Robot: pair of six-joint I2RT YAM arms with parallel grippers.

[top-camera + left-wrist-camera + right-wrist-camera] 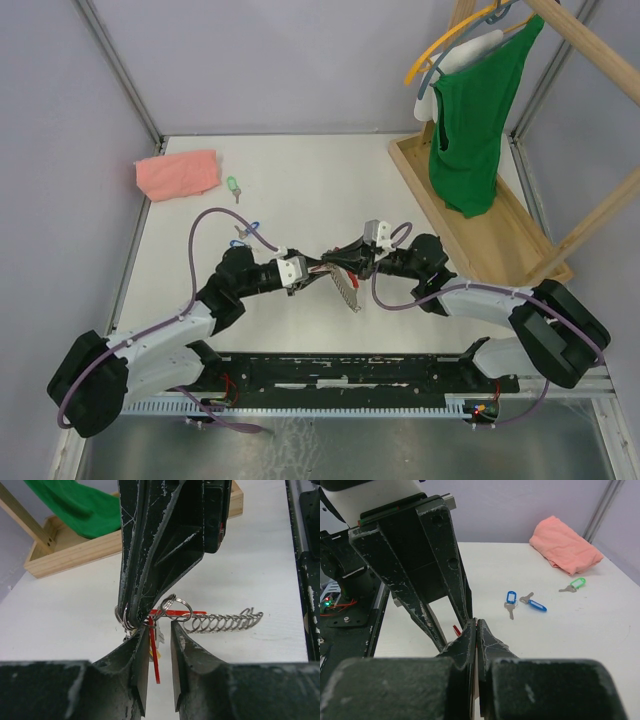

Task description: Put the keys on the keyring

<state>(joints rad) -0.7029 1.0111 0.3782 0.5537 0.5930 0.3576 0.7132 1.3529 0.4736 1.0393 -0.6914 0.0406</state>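
Observation:
The keyring (349,289), a grey strip of wire loops with a red band, hangs off the table between the two grippers. In the left wrist view its loops (220,622) stretch to the right. My right gripper (341,264) is shut on the keyring's end rings; it shows in its own view (476,624) and from above in the left wrist view (134,616). The red band (154,655) hangs edge-on between the jaws of my left gripper (160,629), which stand a little apart. Two blue keys (510,600) (535,604) and the green key (575,584) lie on the table.
A pink folded cloth (177,174) lies at the back left. A wooden tray (470,235) with a rack holding a green garment (478,110) stands at the right. The blue keys (250,232) and green key (233,186) lie left of the grippers.

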